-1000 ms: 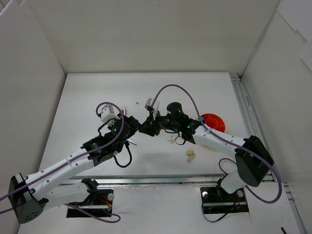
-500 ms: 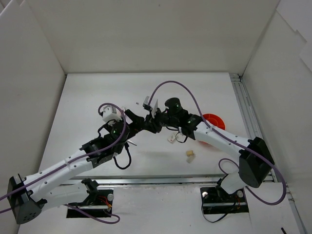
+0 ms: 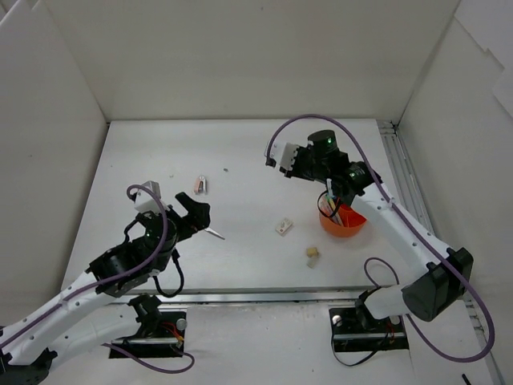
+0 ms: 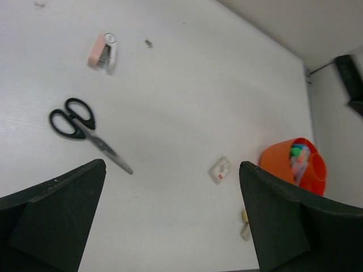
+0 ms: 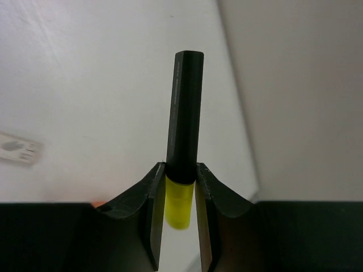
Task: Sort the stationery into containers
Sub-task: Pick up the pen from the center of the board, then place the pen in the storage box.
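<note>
Now my right gripper (image 5: 180,177) is holding a highlighter (image 5: 184,113), with the jaws drawn narrow against its sides. Its long axis is running straight along my fingers: the black barrel is pointing out past the fingertips and away from my wrist, and the yellow end is sitting back between the fingers, toward the camera. In the view from above, that gripper (image 3: 296,160) is hanging over the table beyond the orange pot (image 3: 346,231) and to its left. The highlighter is too crowded by my wrist there to make out, so it is probably pointing away from the pot, though I cannot be sure.

My left gripper (image 4: 172,187) is standing wide, with nothing between the jaws, and is hovering over the left half of the table (image 3: 144,160).

The pot (image 4: 278,164) is standing upright at the right side of the table. Several pens (image 4: 299,156) are standing in it with green, blue and pink ends showing above the rim; I cannot tell which compartment they are in.

Loose things are lying flat on the table:
- Black-handled scissors (image 4: 85,130), with the blades pointing toward the pot.
- A small pink stapler (image 4: 102,51), farther back.
- A white eraser (image 4: 219,169), near the pot.
- A beige eraser (image 3: 312,255), nearer my bases.
</note>
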Available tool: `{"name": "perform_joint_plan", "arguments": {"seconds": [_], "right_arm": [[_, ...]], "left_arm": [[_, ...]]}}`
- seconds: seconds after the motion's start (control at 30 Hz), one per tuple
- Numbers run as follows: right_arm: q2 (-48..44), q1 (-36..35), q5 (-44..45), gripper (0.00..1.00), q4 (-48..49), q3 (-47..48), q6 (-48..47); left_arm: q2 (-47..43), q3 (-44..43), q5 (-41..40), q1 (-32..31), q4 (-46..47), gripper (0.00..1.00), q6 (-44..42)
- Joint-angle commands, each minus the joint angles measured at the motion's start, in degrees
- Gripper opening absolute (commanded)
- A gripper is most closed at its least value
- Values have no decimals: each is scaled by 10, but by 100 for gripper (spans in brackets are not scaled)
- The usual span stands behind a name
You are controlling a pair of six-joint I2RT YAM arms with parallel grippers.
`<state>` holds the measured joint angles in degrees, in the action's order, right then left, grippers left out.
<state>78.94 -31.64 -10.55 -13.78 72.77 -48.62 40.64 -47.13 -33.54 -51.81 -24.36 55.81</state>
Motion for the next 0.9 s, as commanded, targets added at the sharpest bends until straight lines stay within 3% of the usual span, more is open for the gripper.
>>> {"name": "perform_joint_plan", "arguments": {"seconds": [0.0, 0.07, 0.2, 0.3, 0.43, 0.57, 0.7, 0.87], "right_arm": [[0, 1, 149, 0, -84, 96, -167], [24, 0, 205, 0, -138, 122, -208], [104, -3, 433, 0, -158, 135, -298], [151, 8, 522, 0, -162, 134, -332], [162, 39, 539, 0, -167, 134, -380], [155, 57, 550, 0, -180, 129, -441], [155, 69, 571, 0, -213, 127, -473], [150, 65, 539, 0, -331, 133, -465]], "left_arm": [[24, -20, -70, -3, -91, 99, 21], [44, -33, -94, -3, -131, 99, 57], [73, -43, -109, -3, -133, 100, 49], [93, -39, -73, 17, -107, 100, 27], [123, -31, 61, 131, -47, 100, -21], [141, -14, 150, 190, 7, 100, -54], [174, -9, 238, 239, 41, 100, -81], [204, -13, 290, 267, 67, 100, -96]]}}
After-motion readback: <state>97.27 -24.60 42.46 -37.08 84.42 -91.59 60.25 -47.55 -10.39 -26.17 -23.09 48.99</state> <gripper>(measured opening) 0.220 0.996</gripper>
